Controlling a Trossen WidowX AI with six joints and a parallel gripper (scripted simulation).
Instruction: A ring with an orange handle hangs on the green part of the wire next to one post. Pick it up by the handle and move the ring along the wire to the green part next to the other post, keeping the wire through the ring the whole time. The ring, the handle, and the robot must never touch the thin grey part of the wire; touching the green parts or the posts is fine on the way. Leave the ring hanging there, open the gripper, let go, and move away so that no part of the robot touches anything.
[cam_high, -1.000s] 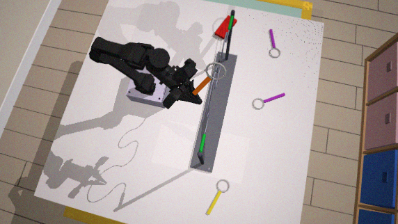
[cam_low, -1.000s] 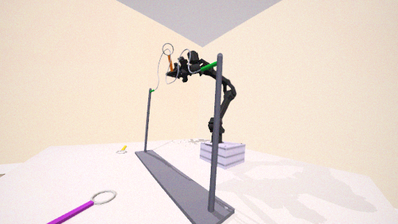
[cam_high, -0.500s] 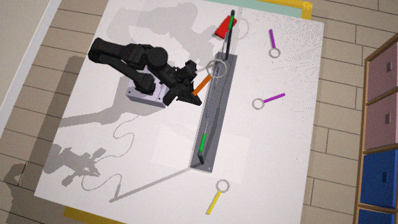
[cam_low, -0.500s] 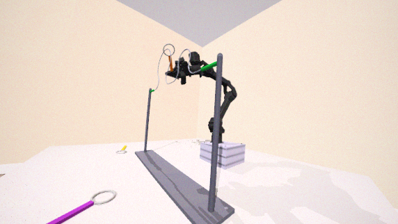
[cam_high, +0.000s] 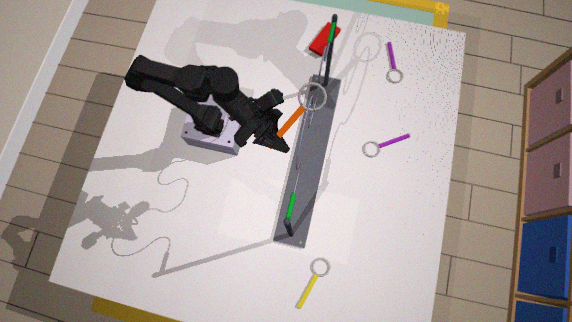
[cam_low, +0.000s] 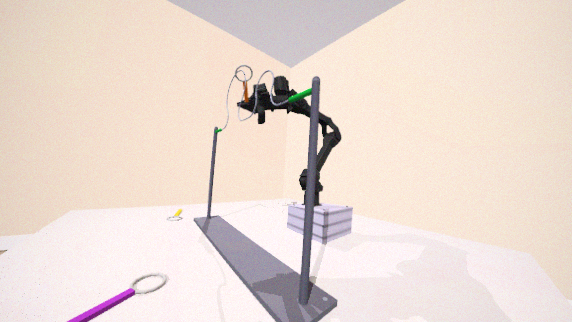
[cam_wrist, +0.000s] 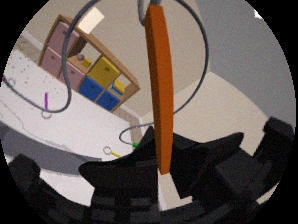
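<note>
The orange handle (cam_high: 291, 121) (cam_low: 245, 91) (cam_wrist: 162, 90) is held at its lower end by my gripper (cam_high: 281, 137) (cam_low: 245, 103) (cam_wrist: 153, 128), which is shut on it. The grey ring (cam_high: 299, 96) (cam_low: 244, 65) is at the handle's top, high above the board, around a peak of the thin grey wire (cam_low: 228, 100) (cam_wrist: 65, 50). Whether ring and wire touch, I cannot tell. One green part (cam_high: 291, 205) (cam_low: 218, 131) (cam_wrist: 136, 145) meets the post by the yellow-handled ring. The other green part (cam_high: 332, 31) (cam_low: 301, 95) meets the opposite post (cam_high: 328, 65) (cam_low: 311, 175).
The wire bends down between the ring and the opposite post, close to my gripper in the exterior view. The grey board (cam_high: 305, 195) (cam_low: 240, 250) carries both posts. A red block (cam_high: 324, 40), two purple-handled rings (cam_high: 392, 55) (cam_high: 395, 141) and a yellow-handled ring (cam_high: 307, 291) lie on the table.
</note>
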